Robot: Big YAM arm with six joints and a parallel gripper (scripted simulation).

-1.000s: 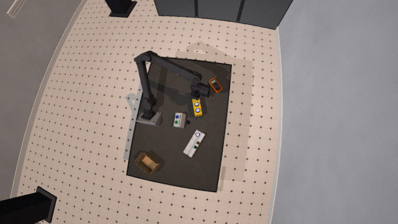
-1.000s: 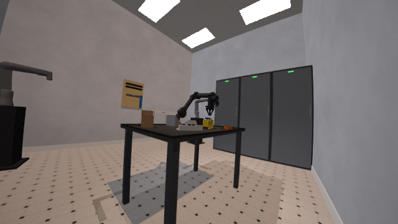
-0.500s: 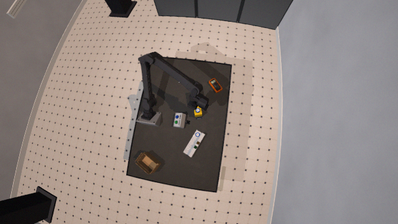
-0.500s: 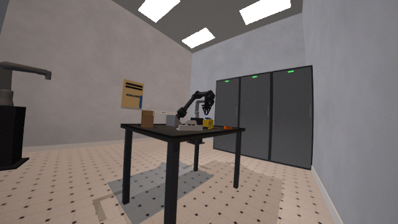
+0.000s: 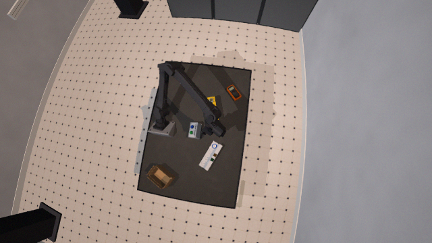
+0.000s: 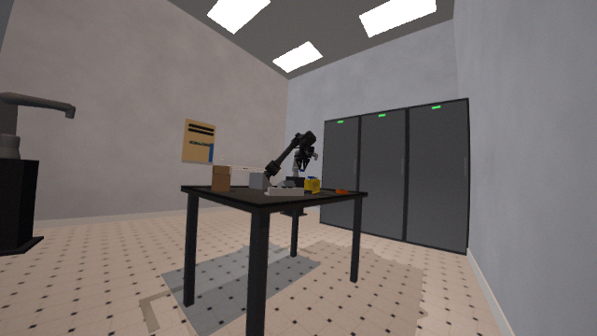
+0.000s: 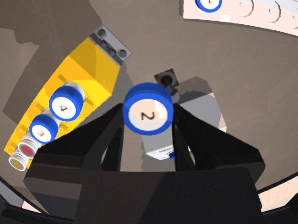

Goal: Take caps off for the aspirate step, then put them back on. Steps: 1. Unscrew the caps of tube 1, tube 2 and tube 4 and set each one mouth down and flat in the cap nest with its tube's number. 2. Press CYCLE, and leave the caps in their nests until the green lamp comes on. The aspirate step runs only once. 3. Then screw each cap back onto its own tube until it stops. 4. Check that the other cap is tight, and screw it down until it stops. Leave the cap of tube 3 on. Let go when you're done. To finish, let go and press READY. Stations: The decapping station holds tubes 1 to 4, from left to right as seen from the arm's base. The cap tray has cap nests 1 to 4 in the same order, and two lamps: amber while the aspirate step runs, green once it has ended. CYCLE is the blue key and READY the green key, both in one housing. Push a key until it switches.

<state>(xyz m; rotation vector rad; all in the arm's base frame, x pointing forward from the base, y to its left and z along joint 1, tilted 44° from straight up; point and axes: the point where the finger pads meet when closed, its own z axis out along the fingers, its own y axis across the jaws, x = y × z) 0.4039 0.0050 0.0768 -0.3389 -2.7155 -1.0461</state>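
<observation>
- So the wrist view gives it away: the hand (image 5: 206, 131) (image 6: 302, 166) (image 7: 148, 111) is gripping the blue cap marked 2 (image 6: 302, 170) (image 7: 148, 110), number facing the camera. From the top view you can't read any of that, the wrist covers it.
- Top view only shows a corner and a sliver of the yellow decapping station (image 5: 211, 100) (image 6: 312, 186) (image 7: 93, 67), since the arm (image 5: 194, 89) (image 6: 281, 159) hangs over it. Wrist view shows two blue caps on it, cap 4 (image 7: 66, 104) and cap 3 (image 7: 43, 129), plus two open tubes.
- Cap 1 (image 5: 214, 146) (image 7: 208, 2) sits in the white cap tray (image 5: 204, 165) (image 6: 285, 191) (image 7: 192, 13), at the end nearer the hand. That's four blue caps total: one gripped, one in the tray, two on tubes.
- Top view has the key housing (image 5: 199, 131) (image 7: 202, 112) between the arm's base and the hand: one blue key (image 5: 192, 126) (image 7: 172, 156), one green key (image 5: 191, 132).
- Tray has two lamps, and neither looks lit to me.
- Other stuff, top view: one orange meter (image 5: 233, 92) (image 6: 341, 191) by the right edge of the worktop (image 5: 189, 189) (image 6: 242, 197), towards the upper corner, and one open brown box (image 5: 151, 176) (image 6: 221, 179) near the lower left corner. Neither is between the hand and the tray.

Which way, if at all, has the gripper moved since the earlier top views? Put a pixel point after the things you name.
Yes: the gripper (image 5: 206, 132) (image 6: 302, 169) (image 7: 148, 111) has gone from over the yellow decapping station (image 5: 211, 100) (image 6: 312, 186) (image 7: 75, 75) toward the white cap tray (image 5: 204, 164) (image 6: 285, 191) (image 7: 225, 14).
</observation>
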